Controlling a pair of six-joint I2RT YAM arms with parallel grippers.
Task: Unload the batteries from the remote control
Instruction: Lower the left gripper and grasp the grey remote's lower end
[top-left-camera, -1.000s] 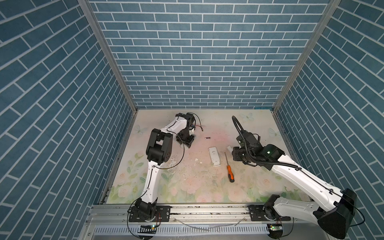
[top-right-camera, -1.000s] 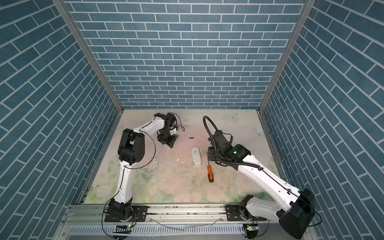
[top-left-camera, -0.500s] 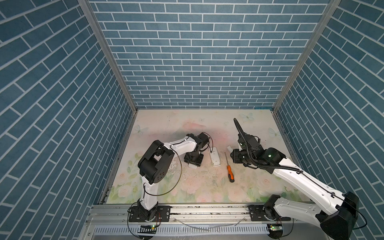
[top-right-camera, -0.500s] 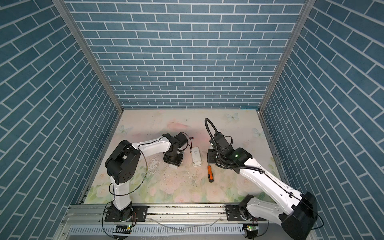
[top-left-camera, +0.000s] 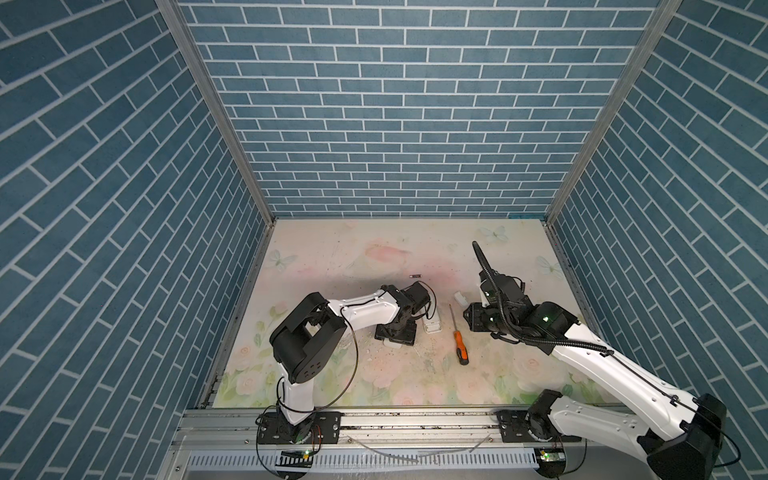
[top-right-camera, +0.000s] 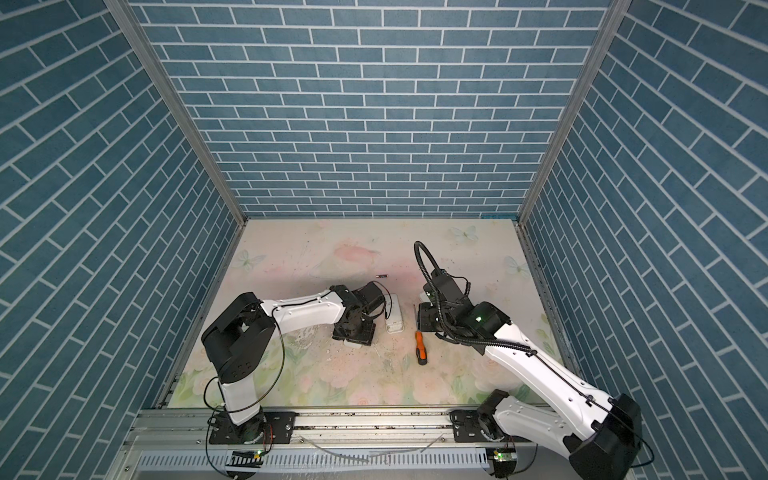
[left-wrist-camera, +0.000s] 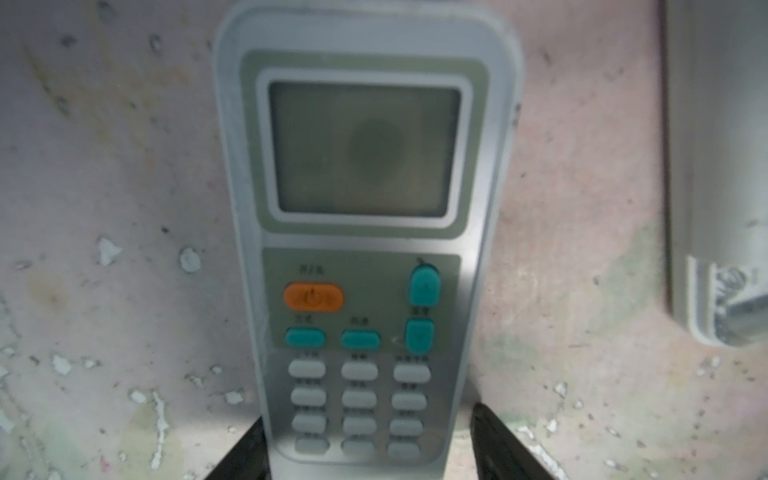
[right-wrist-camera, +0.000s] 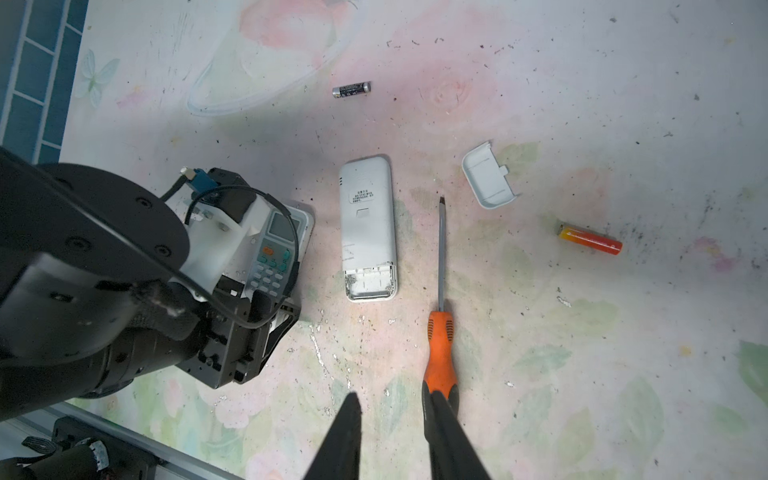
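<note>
Roughly halfway, I reckon

Two are out on the desk (right-wrist-camera: 582, 83): black battery (right-wrist-camera: 351, 89) on the far side of the white remote (right-wrist-camera: 368, 232), orange battery (right-wrist-camera: 590, 243) past the cover (right-wrist-camera: 490, 180). That remote's face down, bay open and empty. The keypad remote (left-wrist-camera: 361, 249) lies face up, back hidden, so probably not unloaded yet. The left gripper (left-wrist-camera: 369, 413) straddles its button end, jaws apart, not clamped; the right gripper (right-wrist-camera: 390, 392) hangs partly open, empty, by the screwdriver (right-wrist-camera: 440, 291)
</note>
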